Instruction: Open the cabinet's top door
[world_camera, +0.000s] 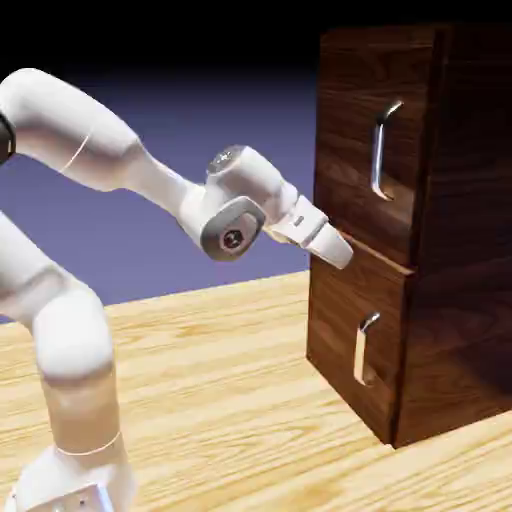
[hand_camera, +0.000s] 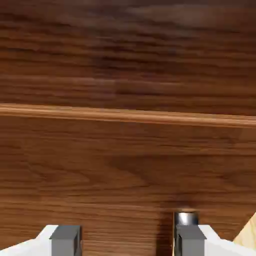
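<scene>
Currently, the grey-tipped two-finger gripper (hand_camera: 128, 241) has its fingers spread with nothing between them. If it advances at this height, a fingertip could strike the short silver handle (hand_camera: 186, 219) of the lower panel, or the wrong front could be pulled. The top door (world_camera: 345, 85), a dark-brown wood-grain panel with a long curved silver bar handle (world_camera: 378, 150), is at the exterior view's upper right, apparently closed.

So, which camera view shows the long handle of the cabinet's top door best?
The exterior view: it shows the top door's long silver handle whole, upright on the dark panel. The hand view does not show it; only part of one silver handle appears there, low, by a finger tip.
</scene>
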